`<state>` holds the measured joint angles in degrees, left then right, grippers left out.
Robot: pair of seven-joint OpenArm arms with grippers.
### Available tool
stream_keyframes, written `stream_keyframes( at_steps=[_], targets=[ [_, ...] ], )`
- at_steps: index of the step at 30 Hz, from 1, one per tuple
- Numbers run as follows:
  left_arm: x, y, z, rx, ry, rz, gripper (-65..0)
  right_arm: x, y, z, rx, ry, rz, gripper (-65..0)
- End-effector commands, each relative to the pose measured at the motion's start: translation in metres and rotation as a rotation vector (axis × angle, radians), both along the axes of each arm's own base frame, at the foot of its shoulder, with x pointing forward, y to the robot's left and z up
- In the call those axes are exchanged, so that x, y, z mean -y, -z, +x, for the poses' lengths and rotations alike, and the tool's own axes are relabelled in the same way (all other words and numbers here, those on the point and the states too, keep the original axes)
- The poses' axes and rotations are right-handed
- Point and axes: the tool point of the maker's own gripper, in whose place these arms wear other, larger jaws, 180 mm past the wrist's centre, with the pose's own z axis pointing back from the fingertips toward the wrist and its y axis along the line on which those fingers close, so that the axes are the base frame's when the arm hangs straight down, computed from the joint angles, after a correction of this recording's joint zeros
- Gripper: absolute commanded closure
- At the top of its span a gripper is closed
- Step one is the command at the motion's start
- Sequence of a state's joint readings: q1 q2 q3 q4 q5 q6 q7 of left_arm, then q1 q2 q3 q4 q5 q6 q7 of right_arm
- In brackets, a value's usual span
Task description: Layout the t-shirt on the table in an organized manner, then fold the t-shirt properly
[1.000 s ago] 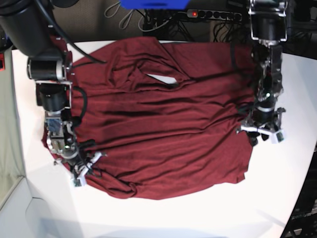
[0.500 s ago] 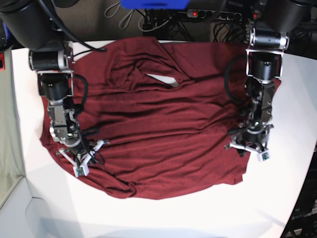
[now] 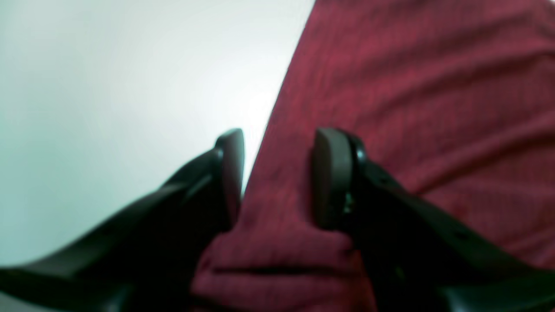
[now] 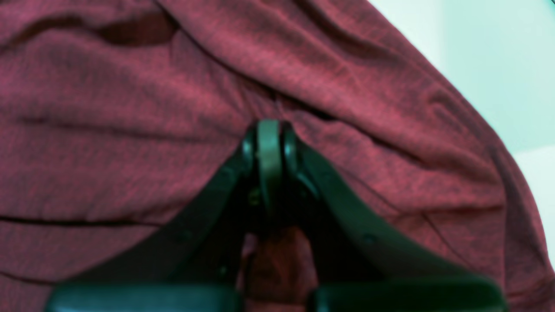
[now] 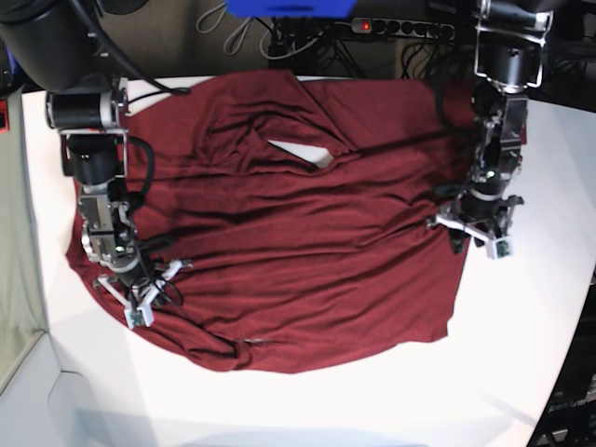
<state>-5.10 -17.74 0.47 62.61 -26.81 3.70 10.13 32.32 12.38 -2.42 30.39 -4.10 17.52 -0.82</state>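
On table (image 5: 307, 410), t-shirt (image 5: 298, 251) hem (lower right) drawn further inward.

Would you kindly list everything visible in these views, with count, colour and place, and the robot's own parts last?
dark red wrinkled fabric t-shirt: one, maroon, spread over the middle of the table.
large flat white table: one, white, under the shirt, filling most of the base view.
power strip with a red light: one, black, behind the table's far edge among dark cables.
blue object: one, blue, top edge of the base view, cut off.
left gripper: one, black, at the shirt's edge on the base view's right, jaws parted with cloth between them.
right gripper: one, black, base view's left, shut on the shirt.
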Motion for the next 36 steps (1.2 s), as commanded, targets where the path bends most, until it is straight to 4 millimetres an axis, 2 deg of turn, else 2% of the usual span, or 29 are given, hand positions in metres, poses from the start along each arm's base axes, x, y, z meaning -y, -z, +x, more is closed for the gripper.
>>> stream_keyframes(
  at_steps=[1,7,11,16,21,24,29,30,33,36],
  targets=[
    [0.002,-0.001,-0.001,-0.032,0.01,-0.013,-25.8,0.008,-0.005,0.004,-0.008,0.008,-0.024,0.0],
    [0.01,0.013,-0.017,-0.091,0.023,-0.032,-25.8,0.005,-0.005,0.004,-0.008,0.006,-0.021,0.0],
    [0.02,0.008,-0.027,-0.077,0.047,-0.038,-25.8,0.004,-0.004,0.004,-0.008,0.005,-0.019,0.0],
    [0.037,-0.027,-0.023,0.023,0.091,-0.046,-25.8,0.004,-0.004,0.004,-0.008,0.005,-0.019,0.0],
    [0.036,-0.092,-0.003,0.197,0.083,-0.061,-25.8,0.004,-0.004,0.004,-0.01,0.005,-0.019,0.0],
    [0.042,-0.126,0.016,0.289,0.084,-0.122,-25.9,0.004,-0.004,0.004,-0.01,0.005,-0.019,0.0],
    [0.04,-0.151,0.064,0.352,0.054,-0.173,-26.1,0.004,-0.003,0.004,-0.011,0.005,-0.02,0.0],
    [0.048,-0.152,0.076,0.353,0.052,-0.193,-26.1,0.004,-0.003,0.003,-0.013,0.005,-0.02,0.0],
    [0.057,-0.146,0.109,0.324,0.027,-0.211,-26.2,0.004,0.006,-0.005,-0.03,0.004,-0.02,0.0],
    [0.072,-0.131,0.142,0.251,0.013,-0.193,-26.2,0.002,0.006,-0.009,-0.026,-0.003,-0.028,0.0]
  ],
)
